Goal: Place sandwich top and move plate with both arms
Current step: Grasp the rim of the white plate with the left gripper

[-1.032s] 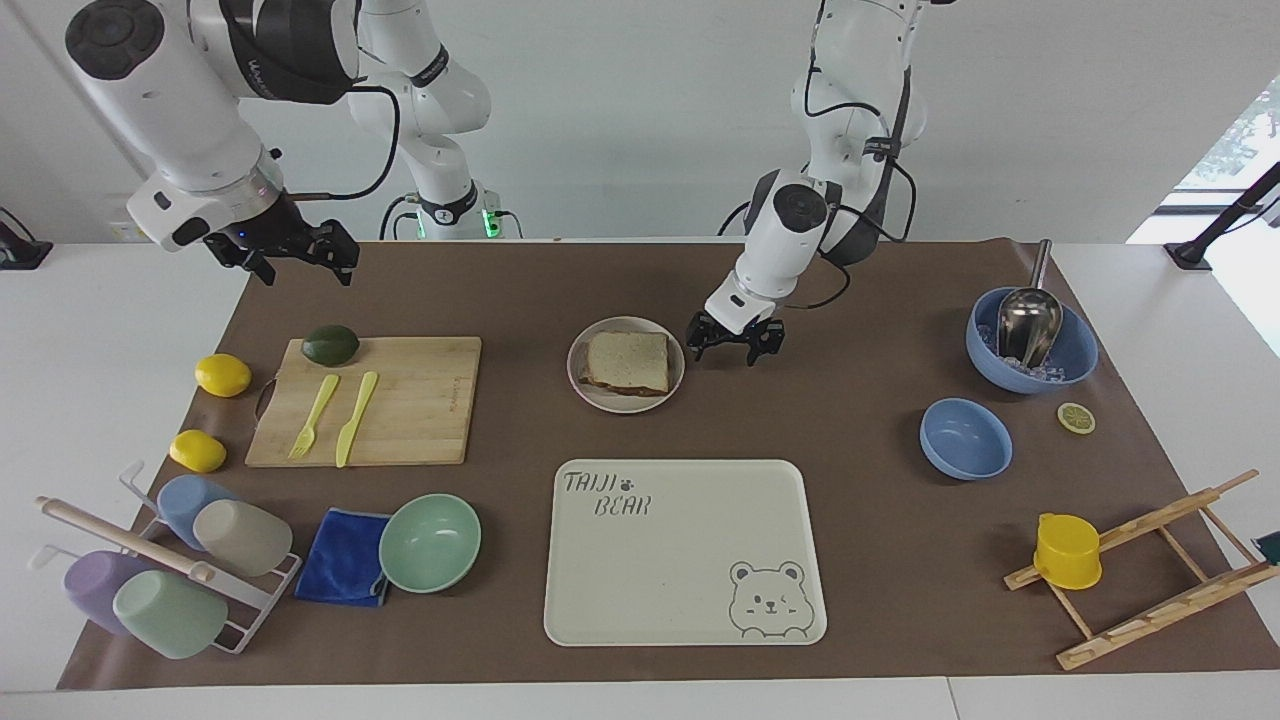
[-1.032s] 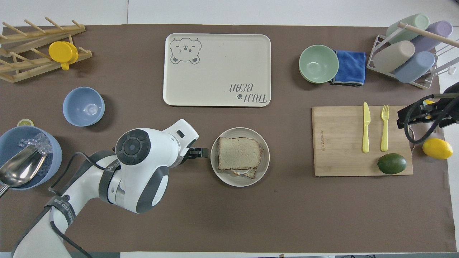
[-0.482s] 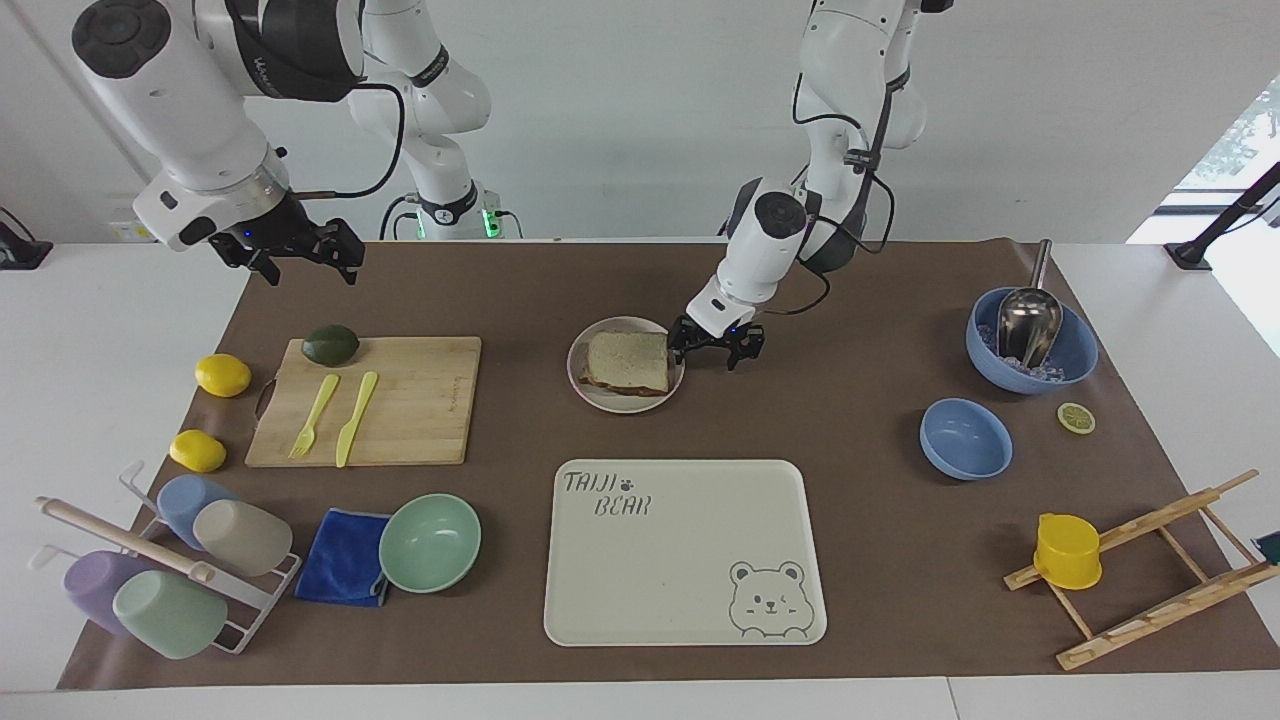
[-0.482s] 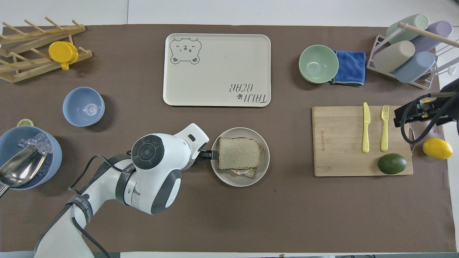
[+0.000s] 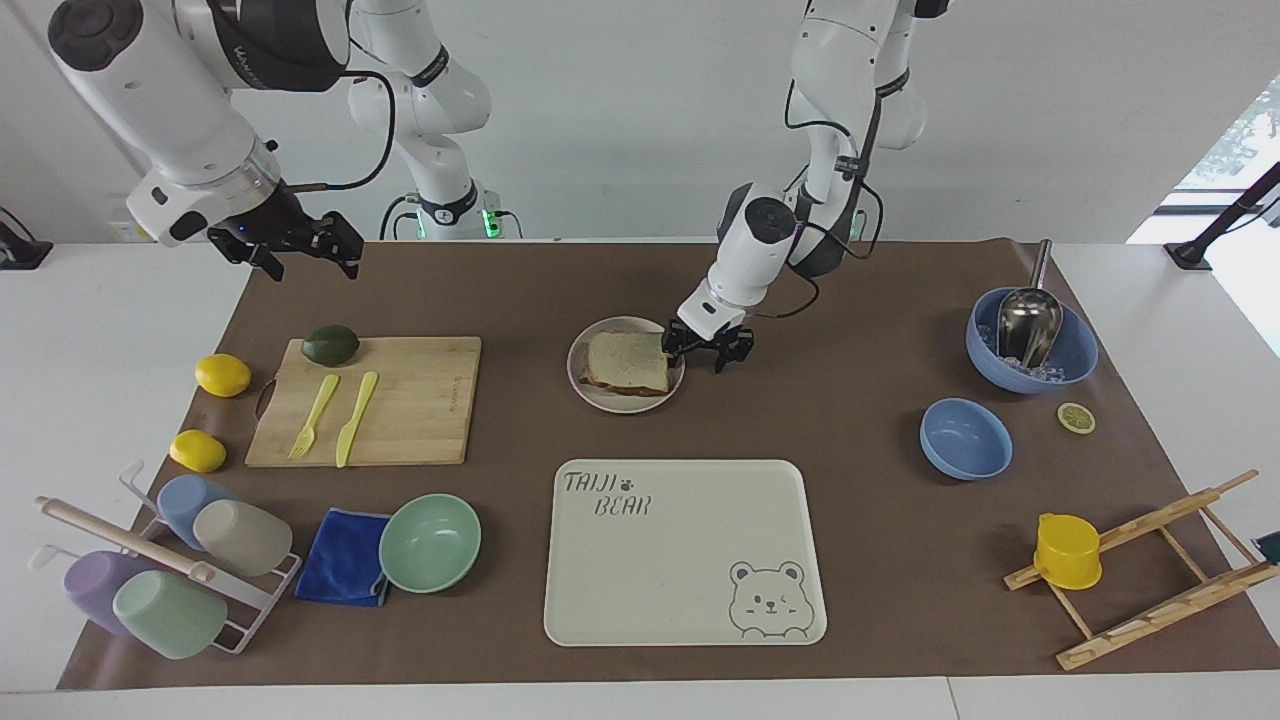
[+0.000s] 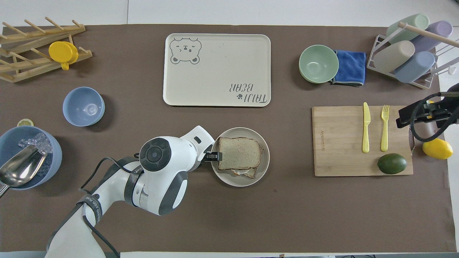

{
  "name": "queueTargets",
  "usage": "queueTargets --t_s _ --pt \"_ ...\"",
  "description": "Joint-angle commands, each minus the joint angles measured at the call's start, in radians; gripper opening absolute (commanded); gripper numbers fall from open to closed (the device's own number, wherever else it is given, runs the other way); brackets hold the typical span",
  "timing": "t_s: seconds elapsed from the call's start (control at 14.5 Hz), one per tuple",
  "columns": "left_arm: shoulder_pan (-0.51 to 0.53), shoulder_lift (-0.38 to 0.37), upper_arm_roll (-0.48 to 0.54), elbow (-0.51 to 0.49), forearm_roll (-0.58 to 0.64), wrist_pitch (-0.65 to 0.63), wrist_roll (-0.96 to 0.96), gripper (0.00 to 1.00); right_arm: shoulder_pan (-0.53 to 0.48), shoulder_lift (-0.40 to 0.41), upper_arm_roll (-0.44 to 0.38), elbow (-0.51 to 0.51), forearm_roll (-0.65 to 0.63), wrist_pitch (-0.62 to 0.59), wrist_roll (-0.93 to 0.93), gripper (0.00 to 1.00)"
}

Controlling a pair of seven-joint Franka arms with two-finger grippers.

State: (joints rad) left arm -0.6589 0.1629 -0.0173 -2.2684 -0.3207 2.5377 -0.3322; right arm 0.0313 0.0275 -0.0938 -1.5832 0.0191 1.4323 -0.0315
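The sandwich top (image 5: pixel 628 360) (image 6: pixel 238 153), a pale speckled slice with a brown crust, lies on the stack in the round beige plate (image 5: pixel 600 398) (image 6: pixel 263 169) mid-table. My left gripper (image 5: pixel 692 346) (image 6: pixel 214 156) is low at the plate's rim, on the side toward the left arm's end, just short of the bread's edge. Whether it grips the rim I cannot tell. My right gripper (image 5: pixel 300 246) (image 6: pixel 412 115) hangs open and holds nothing. It is in the air over the cutting board's edge at the right arm's end.
The cream bear tray (image 5: pixel 685 548) lies farther from the robots than the plate. A cutting board (image 5: pixel 420 400) holds a fork, a knife and an avocado, with two lemons beside it. A green bowl (image 5: pixel 430 542), blue bowls (image 5: pixel 965 438), a cup rack and a wooden rack stand around.
The left gripper slid in from beside the plate until it reached the rim. The right gripper rose and shifted slightly. Bread and plate stayed put.
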Motion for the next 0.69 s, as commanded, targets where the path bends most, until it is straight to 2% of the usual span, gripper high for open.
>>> queueTargets --t_s 0.0,0.14,0.34,0.62 --pt "-0.018 0.007 0.013 0.018 -0.041 0.015 0.016 0.63 -0.005 -0.009 -0.017 0.000 -0.002 -0.003 -0.025 1.00" --pt "-0.019 0.009 0.013 0.021 -0.051 0.013 0.016 0.52 -0.005 -0.005 -0.010 0.008 -0.002 0.008 0.013 1.00" --pt "-0.028 0.007 0.013 0.021 -0.063 0.013 0.016 0.27 -0.007 -0.005 -0.017 0.006 -0.002 0.034 0.010 1.00" --pt "-0.033 0.007 0.013 0.021 -0.080 0.013 0.016 0.01 -0.017 -0.008 -0.015 0.003 0.005 0.026 0.016 1.00"
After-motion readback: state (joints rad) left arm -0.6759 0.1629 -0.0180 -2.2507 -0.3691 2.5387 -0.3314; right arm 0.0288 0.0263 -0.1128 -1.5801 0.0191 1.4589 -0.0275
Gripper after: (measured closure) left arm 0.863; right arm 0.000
